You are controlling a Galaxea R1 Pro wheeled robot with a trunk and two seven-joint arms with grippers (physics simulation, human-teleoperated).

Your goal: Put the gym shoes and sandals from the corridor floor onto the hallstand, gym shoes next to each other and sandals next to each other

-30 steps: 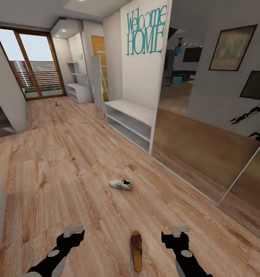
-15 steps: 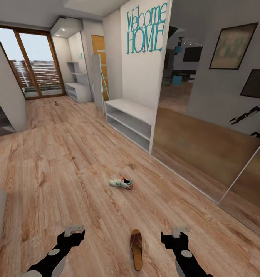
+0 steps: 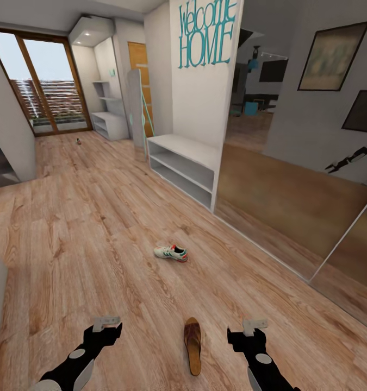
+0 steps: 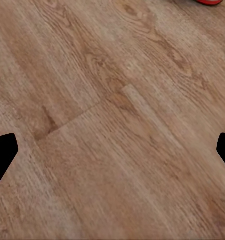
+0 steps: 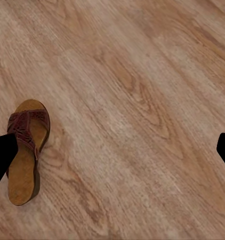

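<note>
One gym shoe (image 3: 171,253), white with green stripes and an orange-red heel, lies on the corridor floor (image 3: 96,228) ahead of me. A brown sandal (image 3: 192,345) lies close in, between my two arms; the right wrist view has it (image 5: 25,150) beside one fingertip. My left gripper (image 3: 106,323) hangs open over bare planks (image 4: 112,125), with an orange-red sliver (image 4: 207,1) at the frame edge. Just right of the sandal, my right gripper (image 3: 254,325) is open and holds nothing. The hallstand (image 3: 110,126) stands far down the corridor under floating shelves.
A straight-sided white bench unit (image 3: 186,165) stands against the wall under teal "Welcome HOME" lettering (image 3: 205,38). A mirrored wall (image 3: 292,179) runs along the right. Glass doors (image 3: 44,92) close the far end, with a small dark object (image 3: 78,141) on the floor before them.
The scene has shifted slightly upward, so the camera has moved. The shoe and the sandal have moved up with it, while both open grippers stay almost where they were in view.
</note>
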